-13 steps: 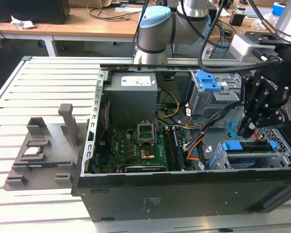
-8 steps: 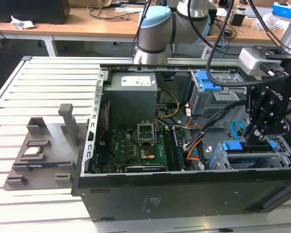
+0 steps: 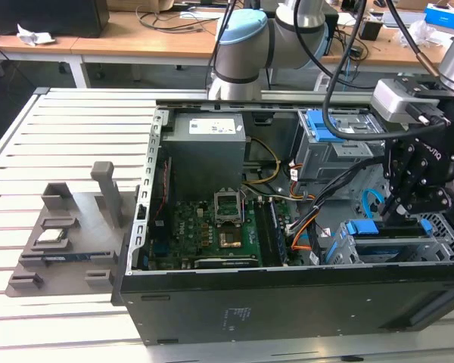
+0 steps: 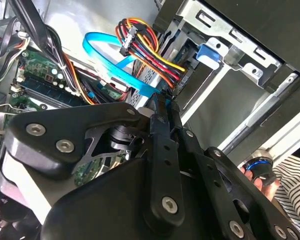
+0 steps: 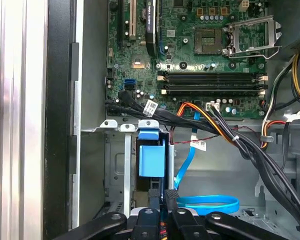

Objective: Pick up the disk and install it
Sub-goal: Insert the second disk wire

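Note:
The disk [image 5: 152, 160] lies in the metal drive cage at the case's corner, its blue carrier frame and handle facing out. In the exterior view the disk [image 3: 363, 227] shows as a blue bar in the cage at the lower right. My gripper [image 5: 162, 196] is just off the carrier's end with its black fingers drawn together and nothing between them. Whether the tips touch the carrier I cannot tell. In the exterior view the gripper [image 3: 403, 215] hangs over that cage. In the second wrist view the gripper [image 4: 162, 105] points past a blue data cable [image 4: 115, 65].
Bundled power cables [image 5: 225, 132] and a blue cable loop [image 5: 207, 205] run beside the cage. The motherboard [image 3: 212, 234] has an open processor socket [image 3: 228, 204]. A second cage with a blue tab [image 3: 325, 125] stands at the back. A grey fixture [image 3: 60, 242] sits left of the case. A person's hand [image 4: 260, 175] is nearby.

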Tool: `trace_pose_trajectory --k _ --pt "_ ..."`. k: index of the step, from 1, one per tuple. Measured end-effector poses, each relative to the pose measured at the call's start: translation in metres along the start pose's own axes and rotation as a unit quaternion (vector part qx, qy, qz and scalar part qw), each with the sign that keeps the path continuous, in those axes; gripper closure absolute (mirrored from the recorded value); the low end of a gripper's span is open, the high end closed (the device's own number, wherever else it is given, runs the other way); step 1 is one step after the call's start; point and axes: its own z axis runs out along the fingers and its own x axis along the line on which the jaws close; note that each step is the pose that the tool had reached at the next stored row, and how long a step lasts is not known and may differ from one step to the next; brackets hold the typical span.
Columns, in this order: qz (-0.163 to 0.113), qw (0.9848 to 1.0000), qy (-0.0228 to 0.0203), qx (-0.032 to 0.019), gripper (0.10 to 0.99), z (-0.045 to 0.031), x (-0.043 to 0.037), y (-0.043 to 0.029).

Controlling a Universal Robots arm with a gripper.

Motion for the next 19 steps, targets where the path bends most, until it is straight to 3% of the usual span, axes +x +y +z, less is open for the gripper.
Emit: trace_pose_trajectory --k 9,11,14,19 --pt "0.0 1.0 -0.0001 0.0001 0.914 0.0029 0.0012 -0.0002" --pt "0.0 1.0 0.0001 0.0 0.788 0.0027 0.0012 -0.0001" --pt "0.0 1.0 0.0002 0.0 0.788 -0.0023 0.0009 0.0001" --pt "0.0 1.0 0.0002 0.0 0.804 -0.0194 -0.0043 0.0009"
